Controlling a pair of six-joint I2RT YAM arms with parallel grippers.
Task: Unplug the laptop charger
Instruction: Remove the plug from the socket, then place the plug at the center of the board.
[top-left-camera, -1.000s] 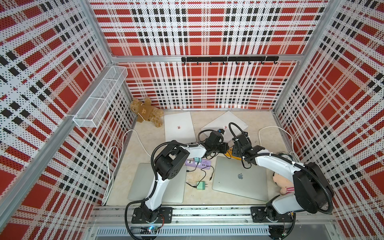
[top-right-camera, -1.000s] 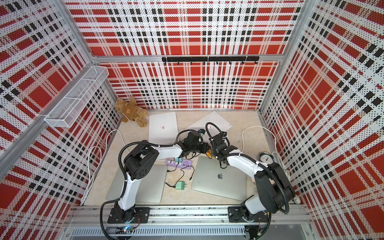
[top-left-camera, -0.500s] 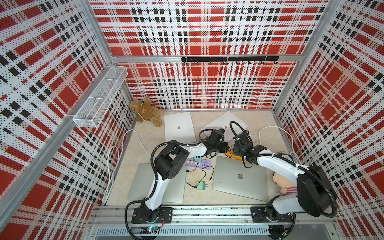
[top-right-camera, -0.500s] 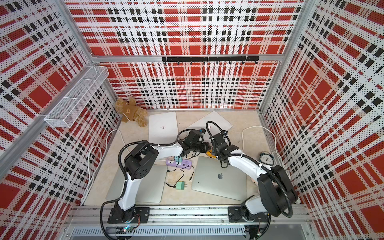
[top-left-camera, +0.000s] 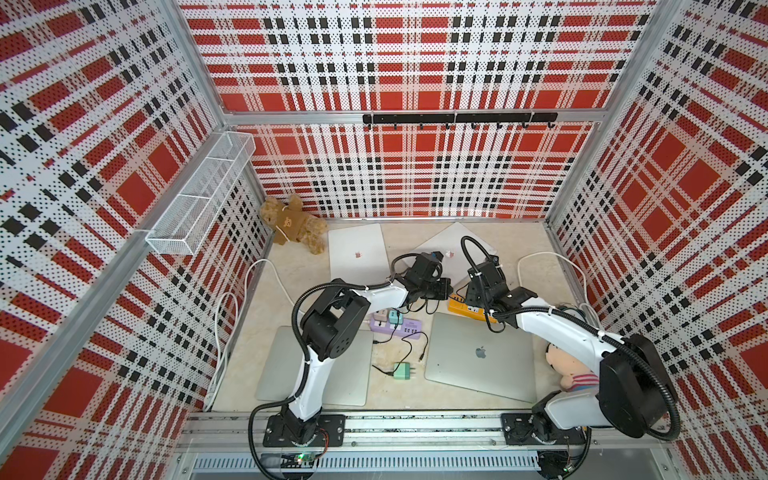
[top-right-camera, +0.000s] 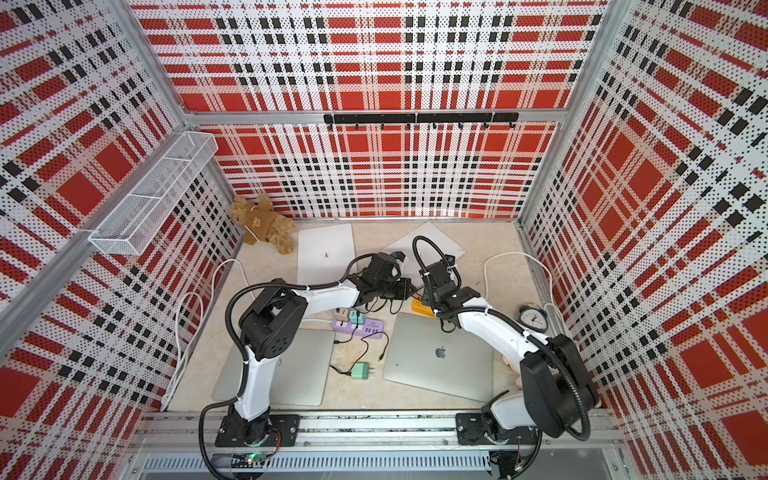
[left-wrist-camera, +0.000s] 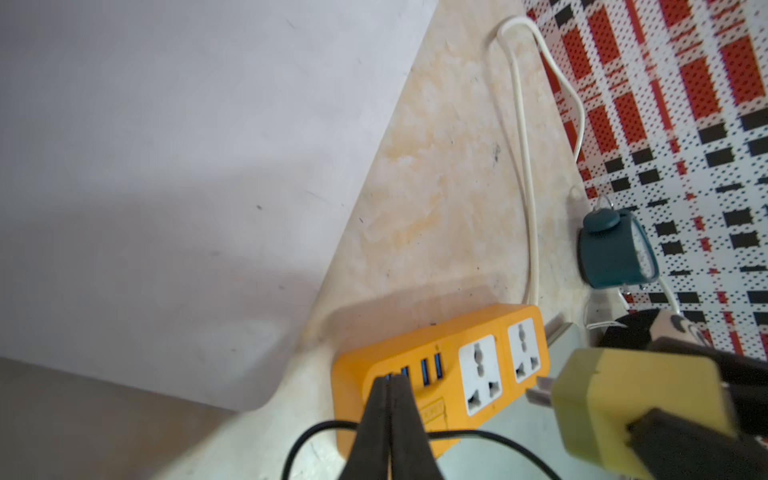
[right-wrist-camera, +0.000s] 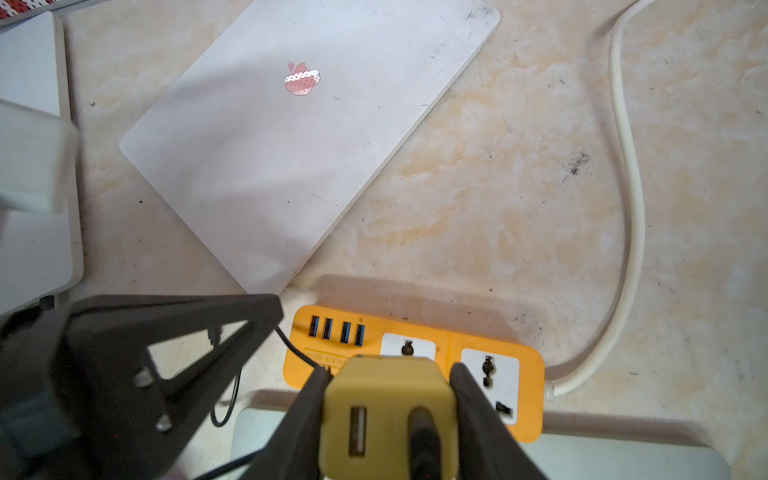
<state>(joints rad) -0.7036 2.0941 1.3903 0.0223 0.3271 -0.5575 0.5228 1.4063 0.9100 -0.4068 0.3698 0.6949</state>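
Observation:
The yellow laptop charger (right-wrist-camera: 386, 415) is clamped between the fingers of my right gripper (right-wrist-camera: 390, 372), and a black cable (right-wrist-camera: 419, 436) is plugged into its back. In the left wrist view the charger (left-wrist-camera: 623, 399) hangs just off the orange power strip (left-wrist-camera: 357, 374) with its metal prongs bare, outside the white sockets. My left gripper (left-wrist-camera: 388, 380) is shut, its tip raised above the strip's USB end. In both top views the two grippers meet over the orange strip (top-left-camera: 461, 301) (top-right-camera: 422, 307).
A white laptop (right-wrist-camera: 291, 145) lies behind the strip and a silver laptop (top-left-camera: 478, 353) in front of it. A purple power strip (top-left-camera: 395, 326) and a green charger (top-left-camera: 402, 370) sit at centre. A teal alarm clock (left-wrist-camera: 611, 249), a white cord (right-wrist-camera: 627, 208) and a doll (top-left-camera: 569, 370) are on the right.
The right arm has risen slightly with the charger in its grip. The left arm has moved up and slightly to the left.

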